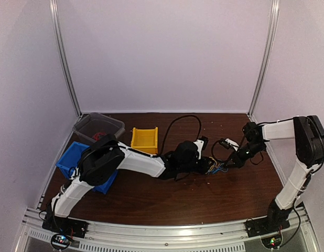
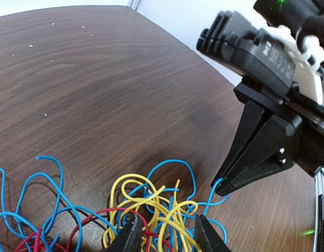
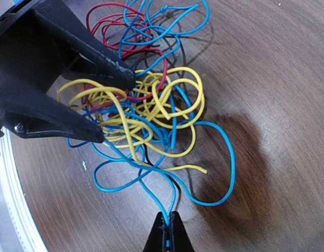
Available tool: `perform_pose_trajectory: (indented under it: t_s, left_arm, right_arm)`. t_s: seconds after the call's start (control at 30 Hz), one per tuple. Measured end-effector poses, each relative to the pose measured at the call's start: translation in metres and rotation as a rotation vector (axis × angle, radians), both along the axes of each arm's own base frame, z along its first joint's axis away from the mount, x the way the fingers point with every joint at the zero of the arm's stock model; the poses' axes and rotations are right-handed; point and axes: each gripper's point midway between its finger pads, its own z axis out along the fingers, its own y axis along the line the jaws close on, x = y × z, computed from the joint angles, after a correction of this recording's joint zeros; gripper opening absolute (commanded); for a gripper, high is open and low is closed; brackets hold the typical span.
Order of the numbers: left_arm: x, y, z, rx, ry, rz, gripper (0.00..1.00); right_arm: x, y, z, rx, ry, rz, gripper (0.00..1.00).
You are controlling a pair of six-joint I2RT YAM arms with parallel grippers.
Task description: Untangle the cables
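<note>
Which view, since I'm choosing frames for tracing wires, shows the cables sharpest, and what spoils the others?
Right wrist: cables crisp, soft shadow on the table. Left wrist: sharp, but bundle cropped. Top external: bundle tiny, frame posts bowed.

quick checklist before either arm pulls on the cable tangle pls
1. Hold of right gripper on blue cable: ok, shut on it.
2. Hold of left gripper on yellow cable: not ok, jaws open around its loops.
3. Gap between the two grippers: not ok, very close.
4. Is red cable free of the others: not ok, threaded through yellow and blue.
5. Only one strand between the left jaws: not ok, several.
</note>
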Motion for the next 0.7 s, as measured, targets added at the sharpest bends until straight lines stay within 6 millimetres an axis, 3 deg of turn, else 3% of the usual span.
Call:
perform_pose_trajectory:
  t_s: [0.1, 0.2, 0.33, 0.4, 0.5, 0.6, 0.7]
  left_arm:
    - [-0.002, 0.001, -0.003, -0.004, 0.017, -0.009, 0.30]
    - [-0.002, 0.004, -0.009, -0.006, 0.033, -0.012, 0.26]
    - [-0.001, 0.013, -0.020, -0.014, 0.060, -0.013, 0.21]
    - [0.001, 0.016, -0.023, -0.017, 0.068, -0.012, 0.20]
    - [0.001, 0.019, -0.027, -0.016, 0.079, -0.012, 0.18]
    - [0.001, 0.019, -0.027, -0.019, 0.084, -0.013, 0.18]
    - [0.000, 0.019, -0.027, -0.024, 0.089, -0.017, 0.20]
  right_arm:
    - [0.000, -0.004, 0.007, -0.003, -0.013, -0.012, 0.00]
    - [0.008, -0.021, 0.032, 0.009, -0.048, -0.063, 0.00]
    - [0.048, -0.072, 0.114, 0.056, -0.240, -0.219, 0.00]
    - [0.063, -0.096, 0.167, 0.069, -0.364, -0.275, 0.00]
    - [0.065, -0.103, 0.234, 0.099, -0.527, -0.311, 0.00]
    - [0.052, -0.098, 0.277, 0.126, -0.637, -0.333, 0.00]
    - [0.043, -0.095, 0.307, 0.140, -0.718, -0.353, 0.00]
